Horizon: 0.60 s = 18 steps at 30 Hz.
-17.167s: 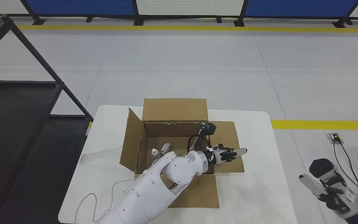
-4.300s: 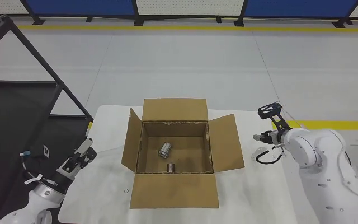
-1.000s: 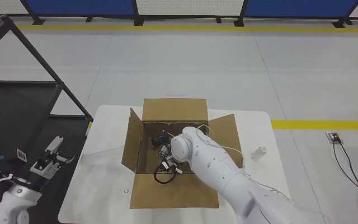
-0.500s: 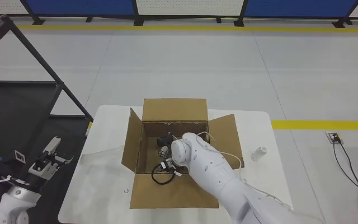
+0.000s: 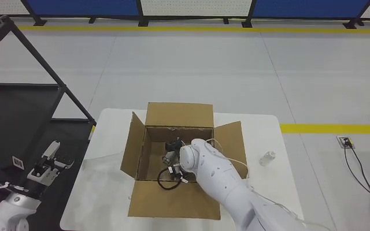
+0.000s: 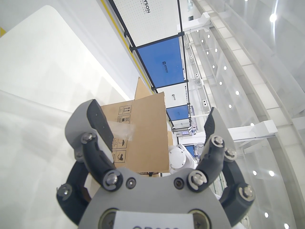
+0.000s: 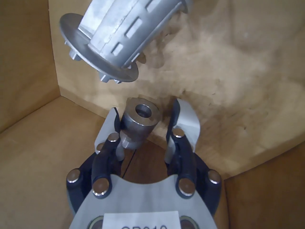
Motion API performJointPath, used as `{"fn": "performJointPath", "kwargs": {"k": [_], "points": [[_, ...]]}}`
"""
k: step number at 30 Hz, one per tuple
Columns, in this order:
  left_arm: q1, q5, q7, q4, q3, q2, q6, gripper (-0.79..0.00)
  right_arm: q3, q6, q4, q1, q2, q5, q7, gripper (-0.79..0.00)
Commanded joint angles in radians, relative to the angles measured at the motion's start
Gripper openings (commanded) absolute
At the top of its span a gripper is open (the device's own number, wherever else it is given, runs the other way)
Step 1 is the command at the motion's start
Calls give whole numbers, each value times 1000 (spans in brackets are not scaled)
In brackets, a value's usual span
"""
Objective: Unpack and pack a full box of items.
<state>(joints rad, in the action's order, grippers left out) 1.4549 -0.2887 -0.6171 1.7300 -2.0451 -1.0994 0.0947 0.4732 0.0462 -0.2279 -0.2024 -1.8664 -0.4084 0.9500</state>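
The open cardboard box (image 5: 179,114) stands mid-table, and my right arm (image 5: 202,167) reaches down into it. In the right wrist view my right gripper (image 7: 145,113) is open on the box floor. A small dark steel cylinder (image 7: 140,120) stands between its fingers, touching one finger with a gap to the other. A larger silver slotted part with a flange (image 7: 124,32) lies tilted just beyond it. My left gripper (image 5: 49,161) hangs open off the table's left edge, holding nothing; its wrist view shows the left gripper (image 6: 152,110) facing the box's outer wall (image 6: 145,129).
A small white bottle (image 5: 266,157) lies on the white table (image 5: 110,185) to the right of the box. The box flaps spread outward on all sides. A black rack (image 5: 34,115) stands left of the table.
The right arm has dropped well down into the box, and the box has slid slightly toward the front left, its flaps shifting. The left arm has moved away to the left and risen a little.
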Motion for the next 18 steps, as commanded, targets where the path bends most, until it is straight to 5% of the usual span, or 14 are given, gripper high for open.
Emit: {"fn": "performJointPath", "kwargs": {"k": [1,2,18], "points": [[1,-2,2,0,1,1,0,0,3,-8,7,2,-2,0,4,-723],[1,-4,4,0,1,1,2,0,4,-10,10,4,-3,-2,5,-785],[5,4,31,7,22,6,-1,0,8,-25,3,35,-3,-85,-88,-785]]}}
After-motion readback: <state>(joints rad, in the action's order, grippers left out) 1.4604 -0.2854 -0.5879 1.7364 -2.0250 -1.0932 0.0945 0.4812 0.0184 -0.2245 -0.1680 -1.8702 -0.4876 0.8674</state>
